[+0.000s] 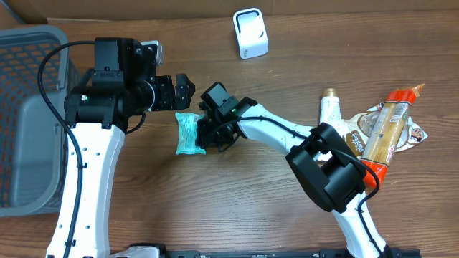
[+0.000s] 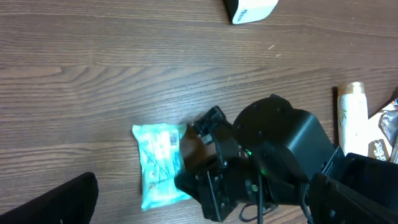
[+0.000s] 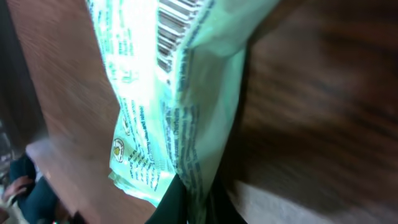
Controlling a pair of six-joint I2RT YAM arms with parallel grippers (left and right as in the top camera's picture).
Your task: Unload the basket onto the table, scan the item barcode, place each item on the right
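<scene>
Tabletop point(image 1: 237, 208): packet point(image 1: 186, 135) partly under right gripper point(image 1: 206, 138)

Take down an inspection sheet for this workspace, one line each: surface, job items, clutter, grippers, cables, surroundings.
Surface: wooden table, no spills seen.
Job's things: teal packet mid-table, its barcode showing in the right wrist view; white scanner standing at the far edge.
Clutter: white bottle, orange-ended noodle packet and foil packets heaped at the right.
Grippers: right gripper shut on the teal packet's edge; left gripper open, just above the packet in the overhead view, holding nothing.
Cables: black cable looping off the left arm; another along the right arm.
Surroundings: grey basket at the left.
</scene>
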